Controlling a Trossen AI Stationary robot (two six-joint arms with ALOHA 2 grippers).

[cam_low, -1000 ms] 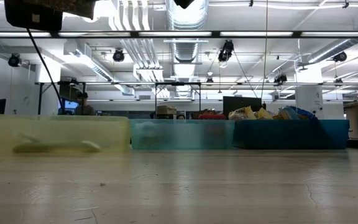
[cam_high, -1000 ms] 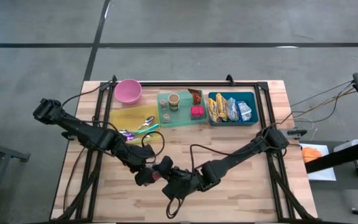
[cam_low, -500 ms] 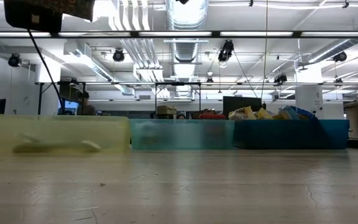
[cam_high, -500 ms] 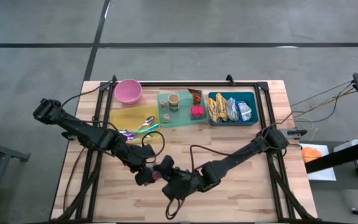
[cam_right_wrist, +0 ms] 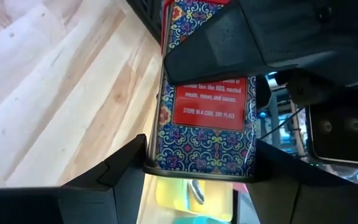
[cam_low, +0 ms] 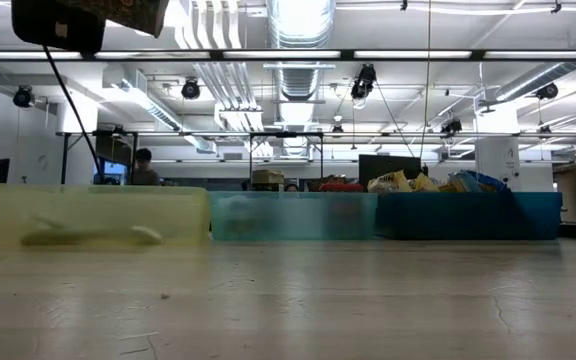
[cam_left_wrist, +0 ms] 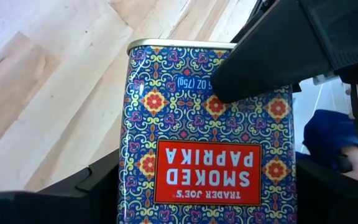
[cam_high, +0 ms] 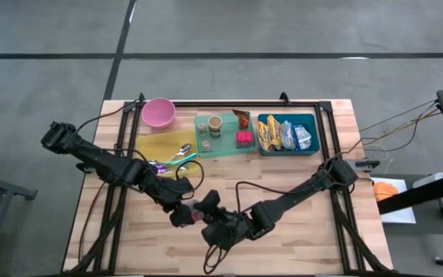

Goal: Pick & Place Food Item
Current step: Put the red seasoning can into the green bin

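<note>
A blue, patterned tin labelled smoked paprika [cam_left_wrist: 210, 155] [cam_right_wrist: 207, 118] hangs in the air between my two grippers, above the near middle of the table; the high view shows only a red speck of it [cam_high: 195, 216]. My left gripper [cam_high: 184, 218] reaches it from the table's left and is shut on it. My right gripper [cam_high: 204, 209] reaches it from the right and is still closing around it. My left gripper pinches the tin between its two fingers by the two narrow sides [cam_left_wrist: 124, 186], at the end nearest the wrist. It slants down from the table's far left. The tin is clear of the table. My right gripper has the tin between its two fingers at the other end [cam_right_wrist: 157, 155], coming from the table's right. One of its fingers [cam_left_wrist: 272, 62] lies on the tin's labelled front face. It is turned crosswise to the left gripper, whose finger [cam_right_wrist: 229, 37] crosses the face toward my right wrist camera.
Along the far edge stand a pink bowl [cam_high: 158, 112], a yellow tray [cam_high: 164, 145] with spoons, a teal tray [cam_high: 223, 135] with small cups and a blue bin [cam_high: 287, 134] of snack packets. Cables loop over the bare wood [cam_high: 298, 238] near the arms.
My right gripper has rolled about its own axis at the tin, staying where it was. My left gripper and the tin have kept still in the air.
</note>
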